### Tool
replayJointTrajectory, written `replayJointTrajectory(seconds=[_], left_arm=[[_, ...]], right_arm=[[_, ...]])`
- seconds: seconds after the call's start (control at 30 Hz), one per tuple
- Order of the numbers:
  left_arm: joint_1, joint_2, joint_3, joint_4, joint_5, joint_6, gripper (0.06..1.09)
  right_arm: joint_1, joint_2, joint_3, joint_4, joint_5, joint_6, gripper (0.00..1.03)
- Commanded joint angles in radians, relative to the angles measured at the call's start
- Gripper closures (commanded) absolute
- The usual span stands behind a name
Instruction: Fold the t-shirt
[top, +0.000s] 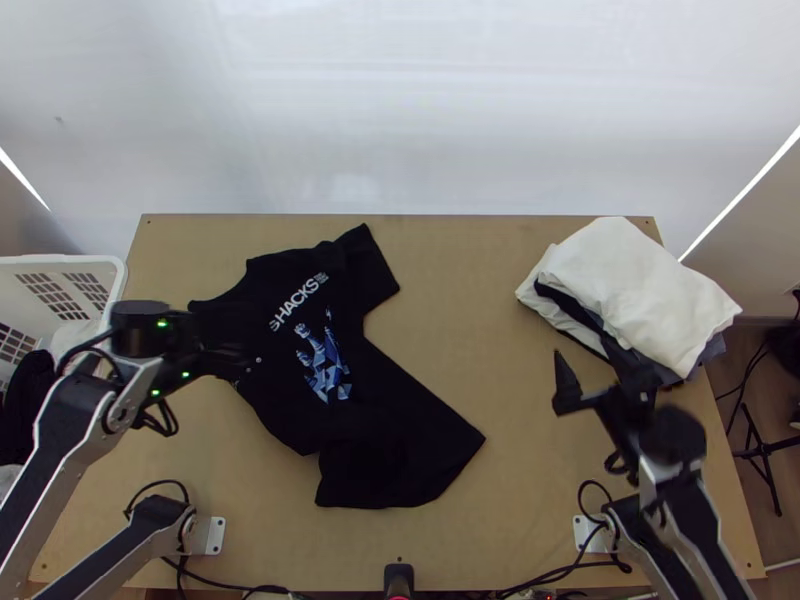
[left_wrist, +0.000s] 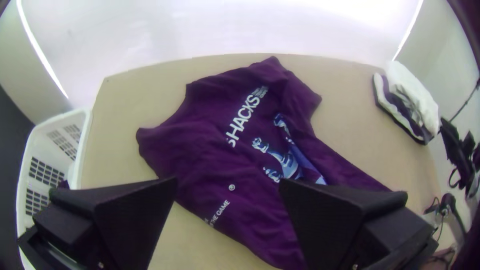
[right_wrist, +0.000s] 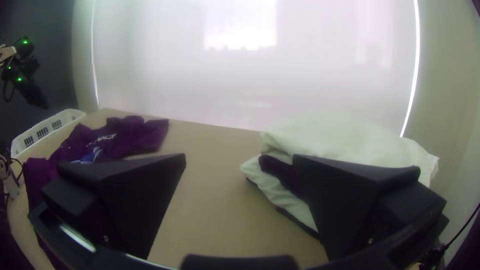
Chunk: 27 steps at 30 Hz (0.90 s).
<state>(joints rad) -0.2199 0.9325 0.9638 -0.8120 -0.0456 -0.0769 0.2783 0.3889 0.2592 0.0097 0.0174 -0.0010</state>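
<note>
A dark t-shirt (top: 340, 380) lies askew on the left and middle of the table, its print facing up and one sleeve toward the far edge; its near part looks doubled over. Above its left side is my left gripper (top: 215, 345) in the top view. In the left wrist view my left gripper (left_wrist: 227, 185) stands open, the shirt (left_wrist: 200, 145) below and beyond it. On the right of the table, near the cloth pile, is my right gripper (top: 605, 385). The right wrist view has my right gripper (right_wrist: 240, 157) open, nothing between its fingers, and the shirt (right_wrist: 135, 135) farther off.
A pile of folded white and dark cloths (top: 635, 290) lies at the table's right side. A white basket (top: 115, 275) with cloth in it stands at the left edge. Bare wood (top: 460, 300) lies between shirt and pile. A black object (top: 398, 578) sits at the near edge.
</note>
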Motion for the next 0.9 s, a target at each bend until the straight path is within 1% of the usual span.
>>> replayJointTrajectory(seconds=[0.0, 0.07, 0.2, 0.27, 0.37, 0.5, 0.63, 0.77, 0.87], left_arm=[[-0.257, 0.066, 0.052, 0.111, -0.148, 0.146, 0.1], [-0.334, 0.112, 0.093, 0.14, -0.177, 0.216, 0.1], [-0.46, 0.187, 0.171, 0.203, -0.18, 0.33, 0.1], [-0.535, 0.224, 0.211, 0.224, -0.178, 0.373, 0.1], [-0.651, 0.284, 0.273, 0.231, -0.178, 0.394, 0.1], [-0.768, 0.338, 0.303, 0.263, -0.178, 0.427, 0.1], [-0.803, 0.367, 0.334, 0.275, -0.177, 0.416, 0.1], [-0.809, 0.371, 0.343, 0.26, -0.181, 0.393, 0.1], [-0.774, 0.344, 0.345, 0.192, -0.231, 0.365, 0.1]], right_arm=[[-0.004, 0.444, 0.325, -0.102, -0.004, 0.058, 0.04], [-0.001, 0.522, 0.411, -0.149, -0.004, 0.079, 0.04], [-0.007, 0.674, 0.561, -0.304, -0.004, 0.202, 0.04], [-0.007, 0.686, 0.577, -0.32, -0.002, 0.233, 0.04], [-0.007, 0.685, 0.588, -0.321, -0.004, 0.259, 0.04], [0.007, 0.683, 0.621, -0.35, -0.004, 0.271, 0.04], [0.05, 0.708, 0.667, -0.355, -0.005, 0.292, 0.04], [0.079, 0.811, 0.738, -0.367, -0.005, 0.294, 0.04], [0.105, 0.907, 0.812, -0.373, -0.016, 0.305, 0.04]])
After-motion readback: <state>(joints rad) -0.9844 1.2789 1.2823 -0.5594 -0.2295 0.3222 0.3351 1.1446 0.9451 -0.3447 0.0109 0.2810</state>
